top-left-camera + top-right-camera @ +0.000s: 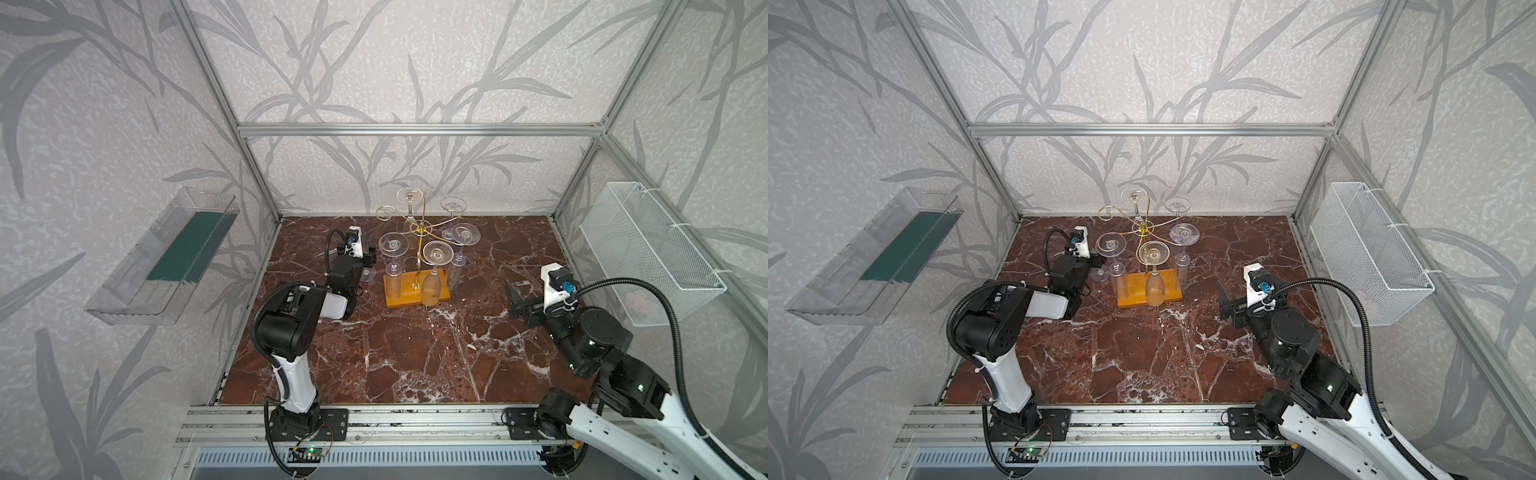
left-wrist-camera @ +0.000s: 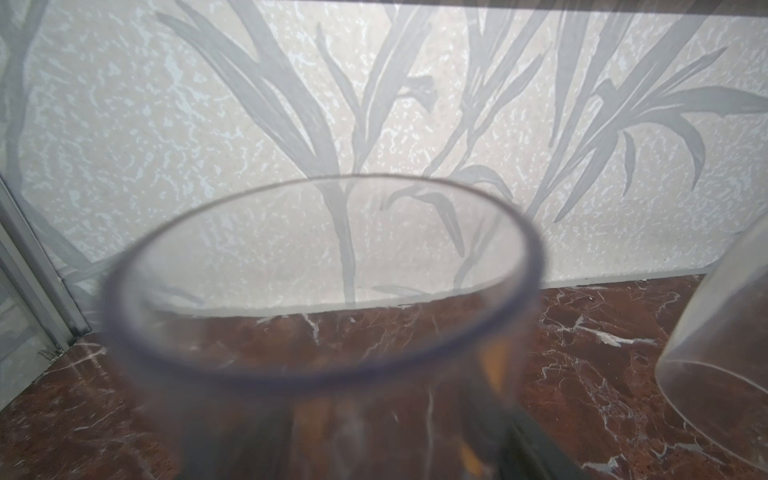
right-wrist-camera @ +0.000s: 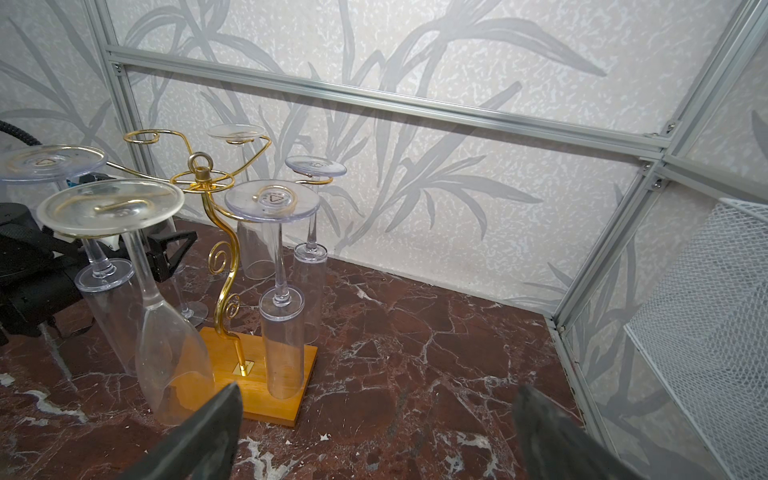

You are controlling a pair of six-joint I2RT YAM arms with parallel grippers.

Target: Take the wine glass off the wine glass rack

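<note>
A clear wine glass (image 1: 368, 275) stands upright on the marble table, just left of the wine glass rack (image 1: 415, 293). The rack is gold wire on an orange wooden base (image 3: 266, 390). My left gripper (image 1: 365, 261) is at this glass's bowl. In the left wrist view the glass rim (image 2: 320, 374) fills the frame. One dark finger (image 2: 536, 453) shows blurred through it, so the grip is unclear. Several glasses hang upside down on the rack, and one far-left arm (image 1: 384, 214) is bare. My right gripper (image 3: 380, 392) stands open over bare table right of the rack.
A clear plastic tray (image 1: 166, 257) hangs on the left wall and a white mesh basket (image 1: 648, 249) on the right wall. Aluminium frame posts (image 1: 573, 183) stand at the back corners. A hanging glass bowl (image 2: 727, 353) is close beside the left gripper.
</note>
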